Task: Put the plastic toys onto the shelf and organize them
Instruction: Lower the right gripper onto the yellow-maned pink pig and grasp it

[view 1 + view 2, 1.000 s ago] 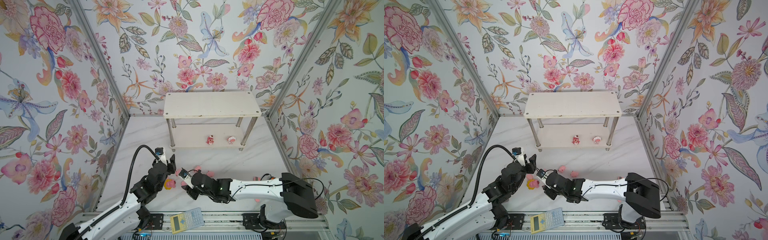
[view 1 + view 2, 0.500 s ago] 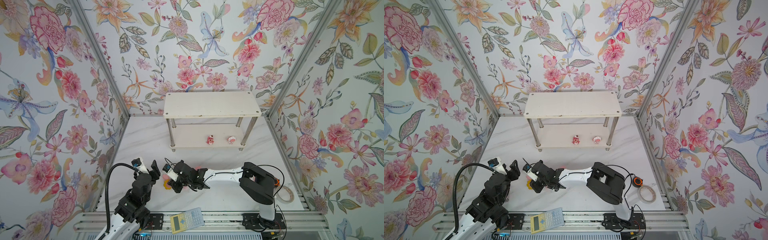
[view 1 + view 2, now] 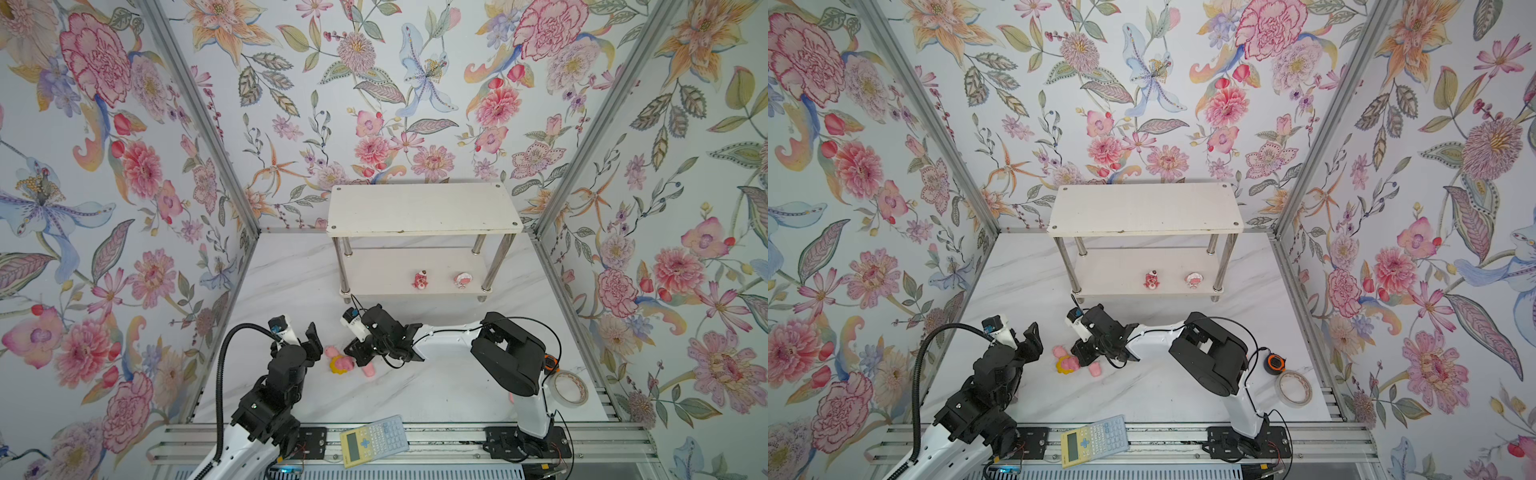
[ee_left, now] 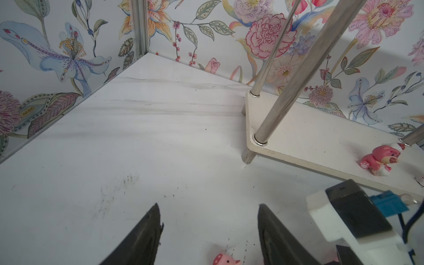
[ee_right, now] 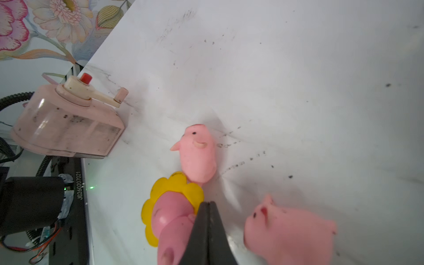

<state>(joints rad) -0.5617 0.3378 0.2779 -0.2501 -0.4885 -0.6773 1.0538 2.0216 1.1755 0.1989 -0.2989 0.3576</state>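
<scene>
Yellow-maned toy (image 5: 172, 208) lies flat, mane end twd pig (image 5: 198, 153).

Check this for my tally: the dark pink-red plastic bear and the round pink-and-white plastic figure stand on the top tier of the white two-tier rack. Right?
No. The dark pink-red bear and the round pink-and-white figure stand on the lower tier of the white two-tier rack, not the top; both top views show it.
</scene>
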